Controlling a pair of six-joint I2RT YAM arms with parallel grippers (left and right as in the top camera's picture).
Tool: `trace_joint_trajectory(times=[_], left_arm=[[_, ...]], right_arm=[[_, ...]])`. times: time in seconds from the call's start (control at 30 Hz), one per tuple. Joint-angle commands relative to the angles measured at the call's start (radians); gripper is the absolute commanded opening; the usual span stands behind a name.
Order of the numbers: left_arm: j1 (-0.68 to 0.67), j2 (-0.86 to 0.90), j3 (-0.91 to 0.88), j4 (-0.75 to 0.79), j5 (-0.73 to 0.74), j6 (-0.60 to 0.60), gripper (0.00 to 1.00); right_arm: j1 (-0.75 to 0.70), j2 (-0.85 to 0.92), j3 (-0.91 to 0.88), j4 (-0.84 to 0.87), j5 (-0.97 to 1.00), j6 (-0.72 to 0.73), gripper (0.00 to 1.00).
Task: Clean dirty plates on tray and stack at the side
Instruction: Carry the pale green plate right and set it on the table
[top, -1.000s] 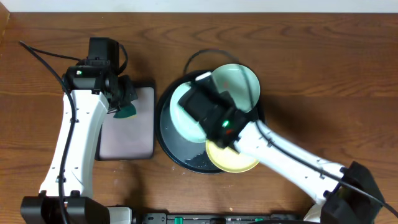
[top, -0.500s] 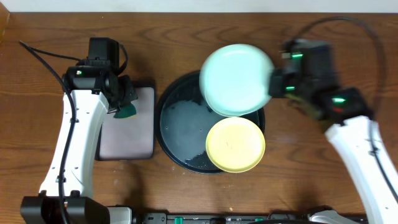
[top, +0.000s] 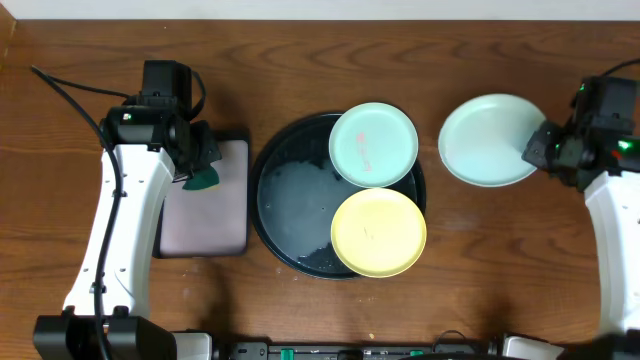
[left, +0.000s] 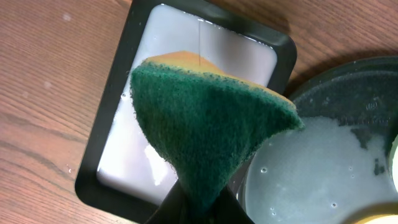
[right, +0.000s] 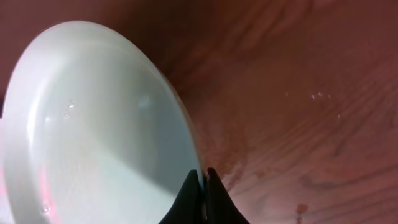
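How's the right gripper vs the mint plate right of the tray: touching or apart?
Touching. Right wrist view: the right gripper is shut on the rim of the mint plate, fingertips pinching its edge.

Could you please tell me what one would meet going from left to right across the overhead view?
From the left: rectangular tray → round black tray → mint plate off to the tray's right → right gripper pinching that plate's rim.
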Motion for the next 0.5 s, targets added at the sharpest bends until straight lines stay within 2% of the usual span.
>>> trace_joint_trajectory(times=[0.0, 0.4, 0.47], left_arm=[[0.004, -0.003, -0.003, -0.002, -0.006, 0.013, 0.08], [0.004, -0.003, -0.003, -0.002, -0.006, 0.013, 0.08], [0.004, -0.003, -0.003, -0.003, -0.006, 0.013, 0.07]], right_arm=[[-0.008, 0.045, -0.068, 0.044, 0.035, -0.029, 0.01], [-0.008, 0.151, -0.282, 0.306, 0.065, -0.074, 0.01], [-0.007, 0.159, -0.301, 0.328, 0.064, -0.074, 0.07]])
